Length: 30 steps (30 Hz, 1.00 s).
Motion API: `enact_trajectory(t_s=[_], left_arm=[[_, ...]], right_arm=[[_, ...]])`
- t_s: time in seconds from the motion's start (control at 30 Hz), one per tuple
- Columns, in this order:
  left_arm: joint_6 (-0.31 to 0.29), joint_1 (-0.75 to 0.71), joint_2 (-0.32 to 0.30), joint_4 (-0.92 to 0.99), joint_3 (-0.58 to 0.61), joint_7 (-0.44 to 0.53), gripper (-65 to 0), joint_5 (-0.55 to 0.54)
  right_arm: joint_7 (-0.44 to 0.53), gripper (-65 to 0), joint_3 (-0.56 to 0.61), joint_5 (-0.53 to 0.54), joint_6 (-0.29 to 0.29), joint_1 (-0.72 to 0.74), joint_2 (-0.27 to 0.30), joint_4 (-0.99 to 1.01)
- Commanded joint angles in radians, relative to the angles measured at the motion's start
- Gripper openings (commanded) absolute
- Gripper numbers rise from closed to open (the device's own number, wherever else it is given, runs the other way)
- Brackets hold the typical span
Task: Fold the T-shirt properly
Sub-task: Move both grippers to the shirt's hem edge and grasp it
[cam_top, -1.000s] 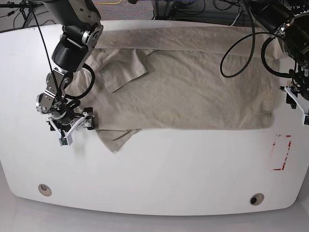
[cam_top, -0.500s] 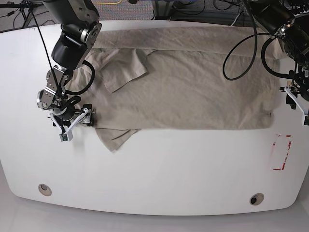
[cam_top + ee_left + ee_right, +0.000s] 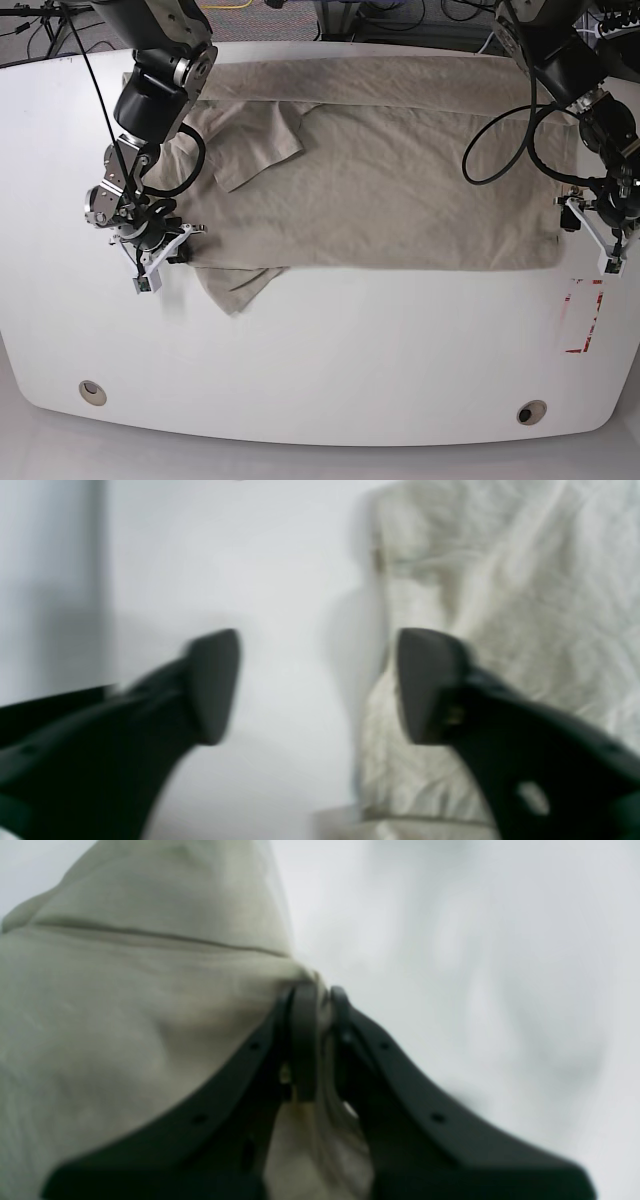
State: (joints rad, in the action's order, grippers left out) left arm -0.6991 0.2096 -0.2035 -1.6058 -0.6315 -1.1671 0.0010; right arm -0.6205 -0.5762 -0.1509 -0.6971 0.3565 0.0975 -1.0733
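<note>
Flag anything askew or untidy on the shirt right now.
The T-shirt lies mostly flat, but one sleeve sticks out past the near edge at a slant, and the other sleeve is flopped crookedly over the body.

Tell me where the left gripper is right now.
In the base view, the left gripper is at the right, jaws open at the T-shirt edge.

1. A robotics lab or test room, by the look of it: a big white rounded-corner tabletop [image 3: 320,380] fills the frame.
2. Two black jointed robot arms, upper left [image 3: 160,60] and upper right [image 3: 560,50], trail loose black cables [image 3: 500,120].
3. Red tape markings [image 3: 585,315] sit at the right edge.
4. More tangled cables lie along the floor strip at the top.
</note>
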Motion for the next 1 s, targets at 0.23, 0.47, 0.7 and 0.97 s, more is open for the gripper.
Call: enact_trajectory(t_s=[0.23,0.47,0.7,0.97], left_arm=[[0.001,0.127,-0.012,0.23,-0.001,0.161,-10.0,-0.009],[0.026,0.193,-0.012,0.428,-0.001,0.253,-10.1,-0.008],[0.046,0.228,-0.012,0.569,-0.001,0.321,-10.1,-0.008],[0.046,0.236,-0.011,0.638,-0.001,0.393,-14.6,-0.008]], right_arm=[[-0.008,-63.1,0.0,-0.013,-0.001,0.02,0.009,-0.012],[-0.008,-63.1,0.0,-0.013,-0.001,0.02,0.009,-0.012],[-0.006,-63.1,0.0,-0.013,-0.001,0.019,0.009,-0.012],[-0.006,-63.1,0.0,-0.013,-0.001,0.019,0.009,-0.012]])
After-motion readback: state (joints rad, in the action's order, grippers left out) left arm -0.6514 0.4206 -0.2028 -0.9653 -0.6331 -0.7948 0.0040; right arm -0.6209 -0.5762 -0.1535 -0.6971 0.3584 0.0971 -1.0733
